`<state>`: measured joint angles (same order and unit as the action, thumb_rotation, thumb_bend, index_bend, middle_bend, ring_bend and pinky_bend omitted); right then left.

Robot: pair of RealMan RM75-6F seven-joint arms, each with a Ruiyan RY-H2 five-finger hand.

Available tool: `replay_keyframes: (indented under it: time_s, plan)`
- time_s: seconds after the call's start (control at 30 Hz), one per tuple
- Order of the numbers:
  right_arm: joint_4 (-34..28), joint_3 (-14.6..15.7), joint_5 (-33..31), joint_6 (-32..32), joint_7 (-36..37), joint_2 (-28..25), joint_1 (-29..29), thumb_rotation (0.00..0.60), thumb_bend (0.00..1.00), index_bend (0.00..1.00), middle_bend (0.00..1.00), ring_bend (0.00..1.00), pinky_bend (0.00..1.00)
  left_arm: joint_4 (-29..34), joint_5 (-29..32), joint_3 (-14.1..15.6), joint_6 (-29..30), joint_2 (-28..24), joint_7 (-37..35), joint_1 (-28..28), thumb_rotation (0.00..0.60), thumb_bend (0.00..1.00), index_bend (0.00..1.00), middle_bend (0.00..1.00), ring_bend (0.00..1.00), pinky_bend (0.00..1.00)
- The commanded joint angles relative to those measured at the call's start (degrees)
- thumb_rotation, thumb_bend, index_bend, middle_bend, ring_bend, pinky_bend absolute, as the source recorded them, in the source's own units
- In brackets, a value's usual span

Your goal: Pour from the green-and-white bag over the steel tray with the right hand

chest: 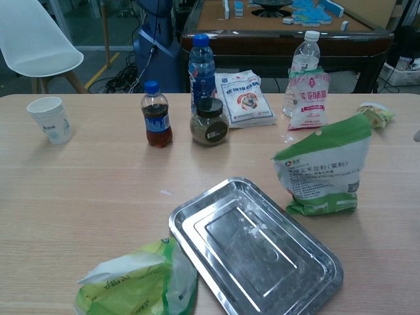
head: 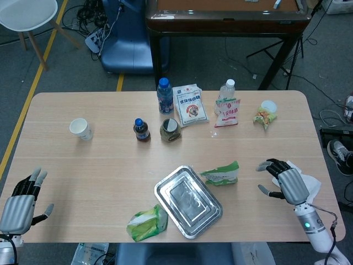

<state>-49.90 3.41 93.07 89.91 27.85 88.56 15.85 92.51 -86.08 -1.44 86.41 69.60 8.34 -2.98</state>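
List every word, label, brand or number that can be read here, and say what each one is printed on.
No text here can be read with certainty.
Green-and-white bag: lines of Chinese print, too blurred to quote.
White pouch: Chinese title above a round picture, not legible.
Pink-and-white pouch: red characters, not legible.
Blue-capped bottle and cola bottle: labels too small.
Crumpled green bag: print blurred.

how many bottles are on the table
3. A blue-capped water bottle at the back middle, a small dark cola bottle left of the jar, and a clear bottle behind the pink-and-white bag. None looks hidden.
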Motion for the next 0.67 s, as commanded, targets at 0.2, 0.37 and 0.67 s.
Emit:
replay_keyframes:
  time_s: [0.2, 0.37, 0.67]
  plan:
    - [-26.5, -0.7, -5.4, -4.0, -19.8, -16.9, -3.6, 0.6, 0.24, 0.36, 0.36, 0.24, 0.31, -0.8, -0.2, 0.0, 0.1, 0.5, -0.8, 0.0, 0.6, 0.26, 0.0, 0.0, 0.07, 0.09]
    - [-33.5, -0.9, -6.4, -3.3, -24.2, -20.9, -5.5, 0.6, 0.24, 0.35, 0.36, 0.24, 0.31, -1.1, -0.6, 0.0, 0.6, 0.7, -1.1, 0.0, 0.6, 0.26, 0.0, 0.0, 0.07, 0.09]
    - [-36.2, -1.7, -6.2, -1.9, -25.7, -22.5, -7.7, 0.6, 0.24, 0.35, 0.36, 0.24, 0.31, -1.4, -0.6, -0.1, 0.9, 1.1, -1.2, 0.1, 0.6, 0.26, 0.0, 0.0, 0.07, 0.09]
